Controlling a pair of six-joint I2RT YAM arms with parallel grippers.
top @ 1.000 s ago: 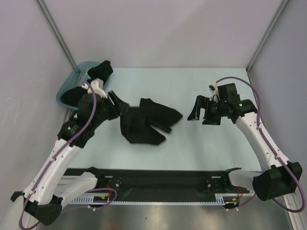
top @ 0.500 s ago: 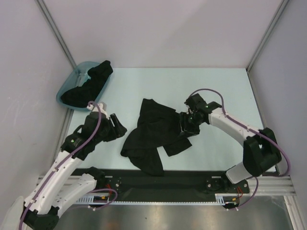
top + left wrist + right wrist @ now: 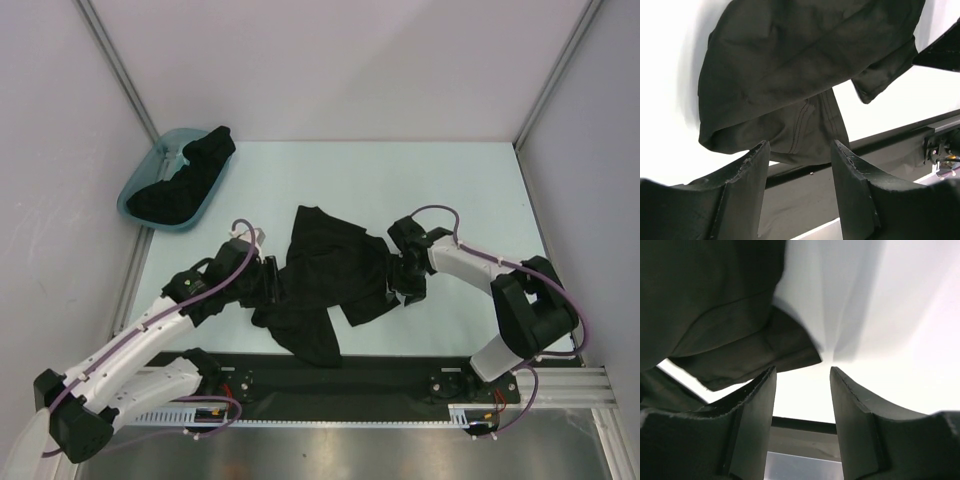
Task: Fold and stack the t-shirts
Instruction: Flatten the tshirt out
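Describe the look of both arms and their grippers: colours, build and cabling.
Both arms match: the left arm and right arm have white links joined by bulky black joints, and a purple cable loops along each. The left gripper and right gripper are all black, each with two broad, matte fingers whose inner edges look scuffed. A small marking shows on the left wrist.

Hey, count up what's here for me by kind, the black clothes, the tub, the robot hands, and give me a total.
Black cloth heaps: 2, the t-shirt on the table and a heap in the teal tub; how many shirts that heap holds cannot be told
Teal tubs: 1
Robot hands: 2, left hand and right hand
Total: 5
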